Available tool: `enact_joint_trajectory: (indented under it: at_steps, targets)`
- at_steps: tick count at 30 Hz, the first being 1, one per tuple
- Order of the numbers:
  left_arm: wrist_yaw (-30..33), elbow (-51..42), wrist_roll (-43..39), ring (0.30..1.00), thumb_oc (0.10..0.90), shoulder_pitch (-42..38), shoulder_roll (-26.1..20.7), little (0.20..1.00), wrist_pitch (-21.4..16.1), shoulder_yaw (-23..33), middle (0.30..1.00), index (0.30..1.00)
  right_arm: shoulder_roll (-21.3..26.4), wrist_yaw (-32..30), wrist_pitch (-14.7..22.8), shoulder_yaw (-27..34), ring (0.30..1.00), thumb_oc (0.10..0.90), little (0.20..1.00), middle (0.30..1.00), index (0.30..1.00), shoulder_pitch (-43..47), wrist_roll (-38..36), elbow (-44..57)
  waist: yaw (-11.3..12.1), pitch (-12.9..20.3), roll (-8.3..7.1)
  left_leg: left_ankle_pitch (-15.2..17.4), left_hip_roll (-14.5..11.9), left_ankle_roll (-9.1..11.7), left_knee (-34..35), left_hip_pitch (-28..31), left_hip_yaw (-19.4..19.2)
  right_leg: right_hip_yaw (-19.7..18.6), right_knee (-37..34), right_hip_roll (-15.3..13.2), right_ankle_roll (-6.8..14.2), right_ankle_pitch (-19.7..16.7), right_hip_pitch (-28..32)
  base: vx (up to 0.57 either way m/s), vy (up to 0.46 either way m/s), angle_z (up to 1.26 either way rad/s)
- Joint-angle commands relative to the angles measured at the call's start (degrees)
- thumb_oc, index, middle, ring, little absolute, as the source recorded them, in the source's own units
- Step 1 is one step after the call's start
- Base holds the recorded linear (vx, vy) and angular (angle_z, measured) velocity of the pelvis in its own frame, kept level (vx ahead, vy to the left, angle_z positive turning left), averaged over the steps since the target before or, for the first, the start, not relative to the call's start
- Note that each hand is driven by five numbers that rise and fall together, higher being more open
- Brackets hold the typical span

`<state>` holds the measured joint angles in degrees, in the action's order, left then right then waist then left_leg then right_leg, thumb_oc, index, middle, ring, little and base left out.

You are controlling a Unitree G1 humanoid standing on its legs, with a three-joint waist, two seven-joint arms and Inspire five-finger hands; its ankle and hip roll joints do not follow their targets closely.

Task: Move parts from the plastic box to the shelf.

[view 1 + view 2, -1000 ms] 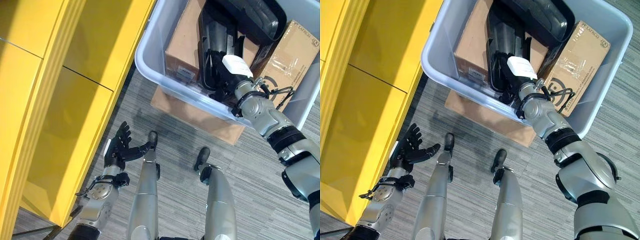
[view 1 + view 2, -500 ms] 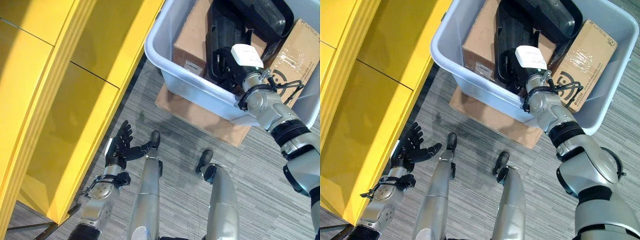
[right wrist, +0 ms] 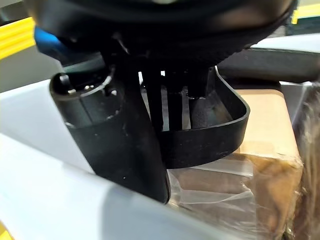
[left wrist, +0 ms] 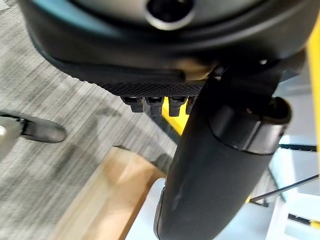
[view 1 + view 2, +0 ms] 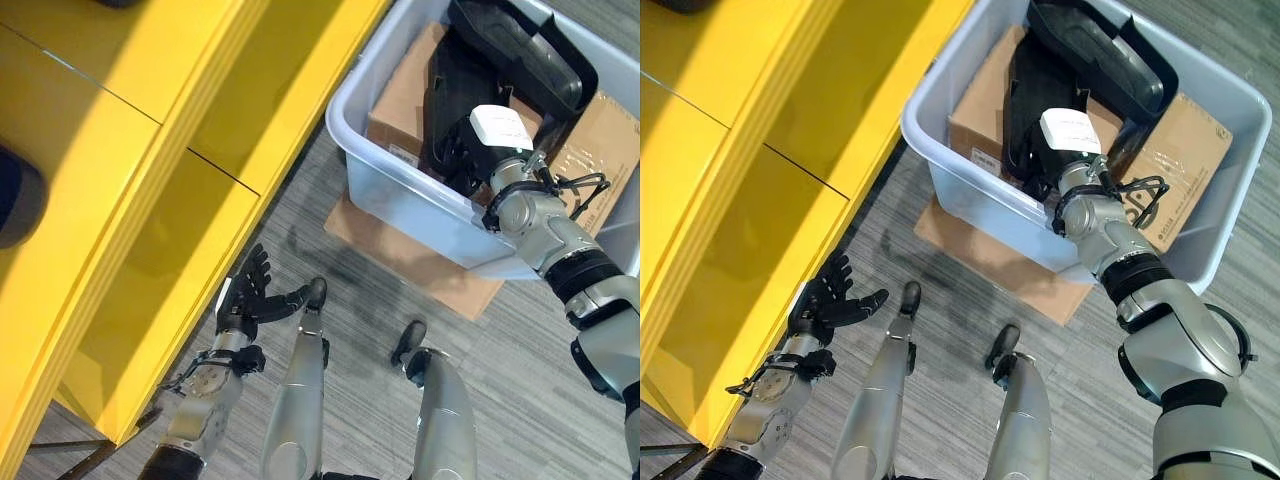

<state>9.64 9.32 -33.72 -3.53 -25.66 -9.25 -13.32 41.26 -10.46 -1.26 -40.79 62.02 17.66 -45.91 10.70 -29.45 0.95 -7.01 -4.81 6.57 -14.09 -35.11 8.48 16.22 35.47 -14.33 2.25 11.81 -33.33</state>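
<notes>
Parts: a black moulded plastic part (image 5: 1040,110), ribbed and curved, stands on end inside the pale grey plastic box (image 5: 970,205), wedged between brown cardboard cartons (image 5: 985,120) and leaning under a second, larger black shell (image 5: 1100,50). A film-wrapped carton (image 5: 1180,165) lies on the far side.

Box position: on the grey carpet floor, resting on a flat sheet of brown cardboard (image 5: 990,255), just beside the yellow shelf (image 5: 750,180).

My right hand (image 5: 1060,160), white cover on its back, reaches over the box's near wall; in my right wrist view my fingers (image 3: 172,107) curl round the rim of the black part (image 3: 220,135). Dark objects are on the shelf already.

My left hand (image 5: 245,300) hangs low beside the shelf face, fingers spread, holding nothing.

Risks, as I judge them: the part may snag on the shell or cartons as I lift, dragging them; a one-sided grip on the rim may let it swing or slip; the box wall could catch my wrist.
</notes>
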Motion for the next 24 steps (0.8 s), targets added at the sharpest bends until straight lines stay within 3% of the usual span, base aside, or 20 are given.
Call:
enact_joint_trajectory:
  at_steps: [1, 15, 24]
  targets:
    - [-0.6, -3.0, -1.0, 1.000, 0.900, -0.9, -1.7, 1.000, -4.1, 0.6, 1.000, 1.000, -0.6, 1.9, 3.7, 1.6, 0.300, 0.400, 0.300, 0.300, 0.300, 0.7, -3.5, 5.4, 1.4, 0.1, -0.72, 4.3, -2.9, -1.8, -0.6, 2.6, -1.9, -2.3, -10.0, -0.8, 4.3, -2.2, 11.5, 0.03, -0.009, 0.10]
    - [-1.7, -2.3, -1.7, 1.000, 0.900, 2.2, -2.2, 1.000, -2.7, 3.0, 1.000, 1.000, -4.8, 1.7, 5.0, 9.3, 0.300, 0.400, 0.300, 0.300, 0.300, -1.8, -14.0, 15.8, 2.9, 7.1, -3.85, 4.5, -3.8, -1.7, 2.2, 9.3, -0.4, 0.5, -16.9, -0.9, 4.9, -2.9, 21.3, 0.05, -0.006, 0.04]
    - [-2.3, -0.5, -1.8, 1.000, 0.900, 4.5, -2.6, 1.000, -1.5, 4.7, 1.000, 1.000, -4.3, 2.1, 6.8, 11.9, 0.300, 0.400, 0.300, 0.300, 0.300, -1.8, -18.4, 25.2, 2.9, 11.4, -5.20, 5.4, -4.4, -1.6, 3.0, 12.8, -0.7, 0.5, -20.5, -0.6, 5.4, -3.7, 25.4, 0.04, 0.001, -0.01]
